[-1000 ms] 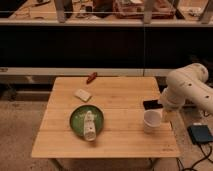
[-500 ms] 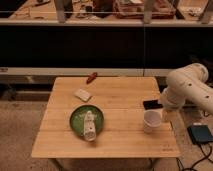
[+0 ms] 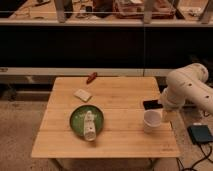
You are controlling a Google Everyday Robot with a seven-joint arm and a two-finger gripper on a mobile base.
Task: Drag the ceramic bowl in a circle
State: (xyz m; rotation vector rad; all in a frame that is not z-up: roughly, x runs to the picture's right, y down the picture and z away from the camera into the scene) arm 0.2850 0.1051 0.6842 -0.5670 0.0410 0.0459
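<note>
End effector, grip unclear, beside white cup; whitish bottle in ceramic bowl.

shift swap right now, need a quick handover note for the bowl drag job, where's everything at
Gripper: at the right edge of the table, just behind the white cup, well apart from the bowl.
Ceramic bowl: front left of the table, with a whitish bottle lying in it.
Done: nothing visible; bowl not yet touched.
Left: reach the bowl and drag it in a circle. The bottle may roll.
</note>
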